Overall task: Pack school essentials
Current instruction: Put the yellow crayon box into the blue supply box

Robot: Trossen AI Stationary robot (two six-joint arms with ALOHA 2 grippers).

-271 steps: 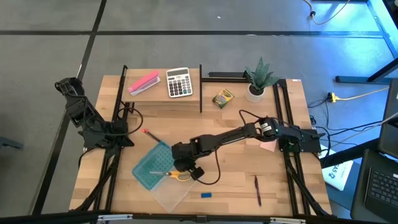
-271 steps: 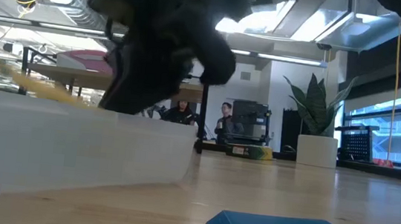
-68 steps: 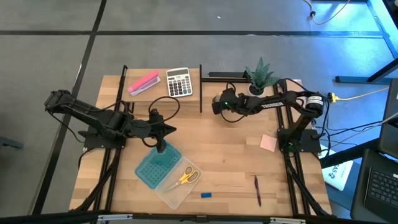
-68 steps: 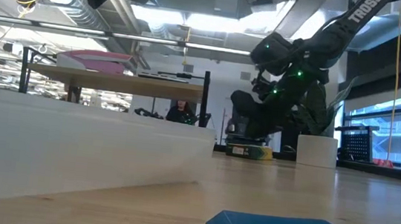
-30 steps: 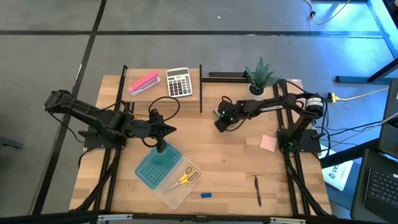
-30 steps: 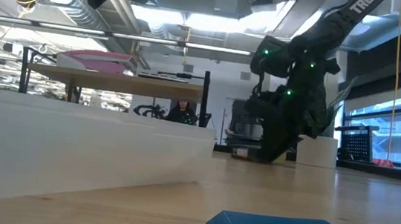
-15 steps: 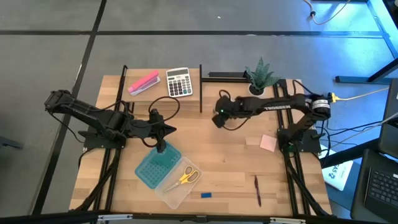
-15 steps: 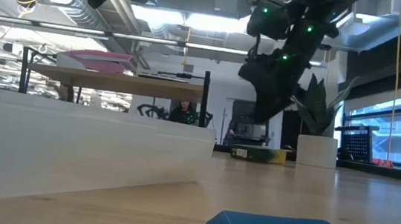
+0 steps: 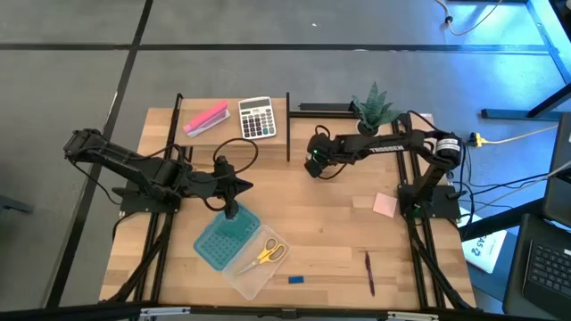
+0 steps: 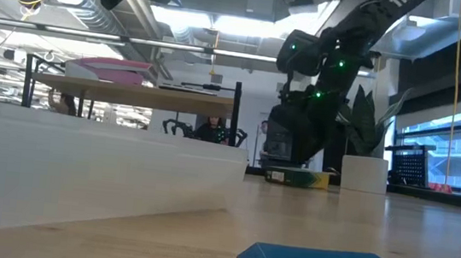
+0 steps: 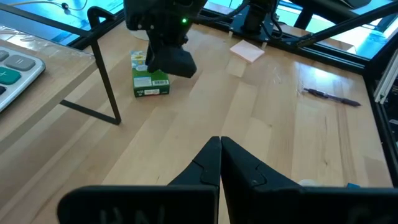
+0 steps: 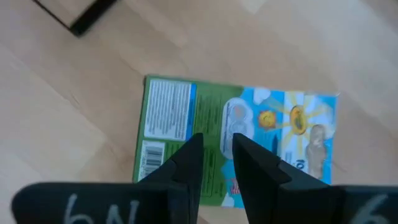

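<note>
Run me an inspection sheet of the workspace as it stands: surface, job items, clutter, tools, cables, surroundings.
Surface: wooden table, no spills seen.
Job's things: scissors in the clear bin beside a teal insert; crayon box flat on the table near the plant; blue eraser and pen loose at the front edge; pencil not seen.
Clutter: calculator and pink block on the rear shelf; pink note; potted plant.
Grippers: right tool over the crayon box, fingers nearly closed, holding nothing; left tool shut, empty, over the bin's rear corner.
Cables: black cable looped along the left arm; yellow cable off-table at right.
Surroundings: grey floor; people far behind in the low view.
</note>
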